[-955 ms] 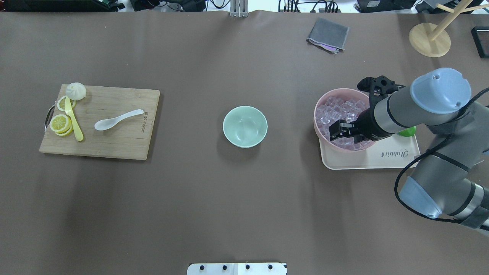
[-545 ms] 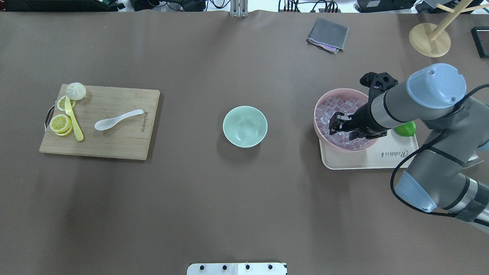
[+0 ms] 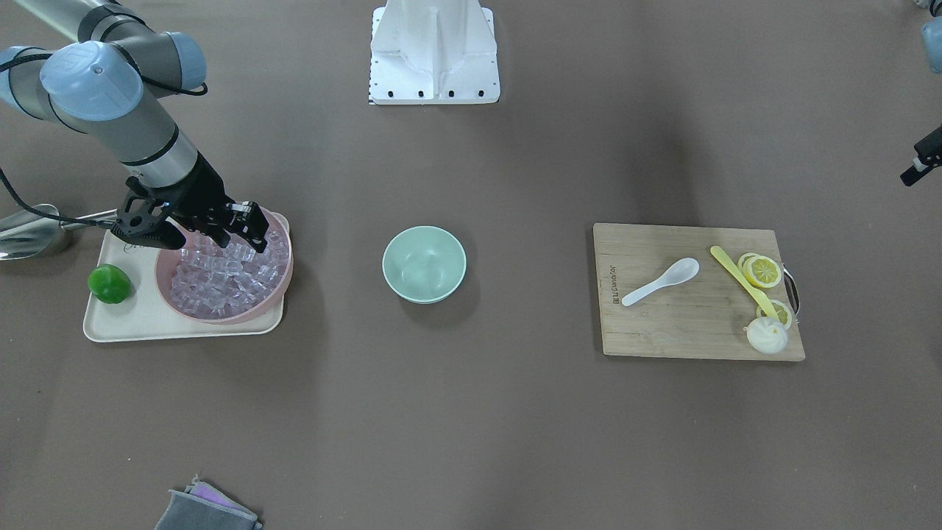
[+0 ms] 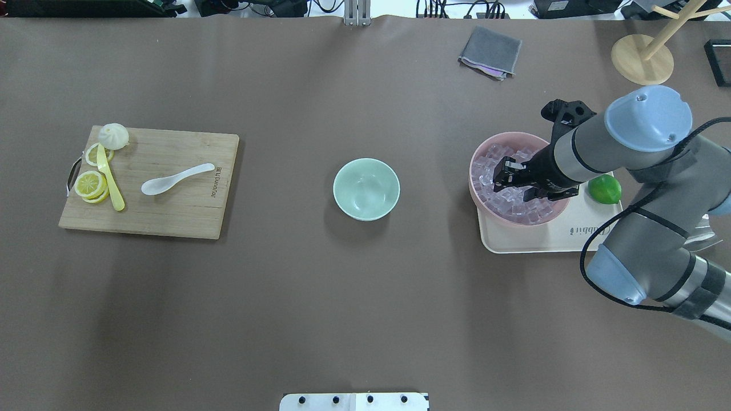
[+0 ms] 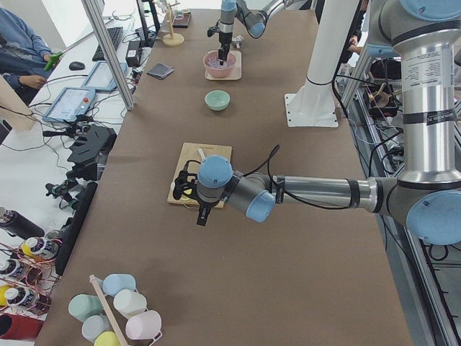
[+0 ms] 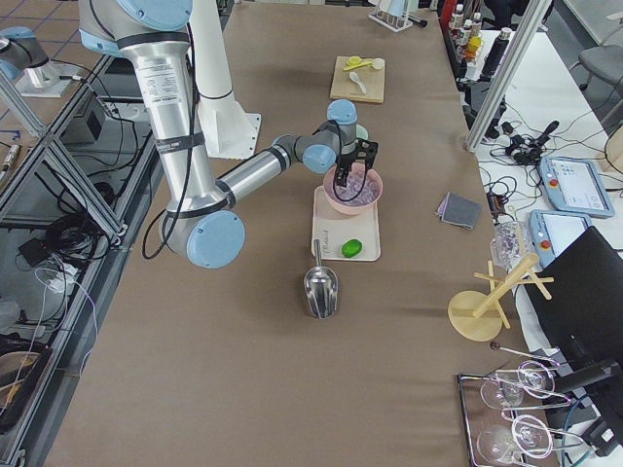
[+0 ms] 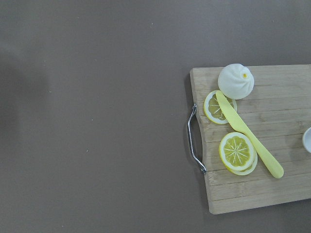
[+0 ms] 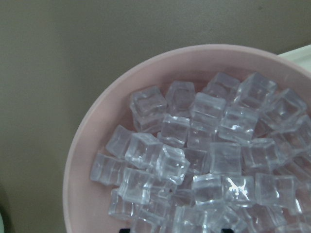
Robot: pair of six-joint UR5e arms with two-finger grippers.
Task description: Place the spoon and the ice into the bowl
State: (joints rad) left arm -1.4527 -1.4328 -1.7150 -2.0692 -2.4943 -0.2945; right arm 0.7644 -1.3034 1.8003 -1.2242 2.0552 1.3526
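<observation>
The white spoon [image 4: 171, 180] lies on the wooden cutting board [image 4: 183, 217] at the left; it also shows in the front view [image 3: 662, 280]. The mint-green bowl [image 4: 366, 189] stands empty at the table's middle. Several clear ice cubes [image 8: 175, 160] fill the pink bowl [image 4: 474, 171]. My right gripper [image 4: 517, 185] hangs open just over the ice, holding nothing. My left gripper [image 3: 920, 165] shows in the left view, and as a dark tip at the front view's edge, off the board's handle end. I cannot tell whether it is open or shut.
The pink bowl sits on a cream tray [image 4: 571, 240] beside a lime [image 4: 604, 189]. A metal scoop [image 3: 29, 232] lies near the tray. Lemon slices, a yellow knife [image 4: 111, 182] and a bun share the board. A grey cloth [image 4: 490, 51] and a wooden stand [image 4: 642, 57] lie at the far side.
My right gripper has shifted toward the table's far side over the pink bowl, uncovering the lime. Spoon and green bowl have not moved.
</observation>
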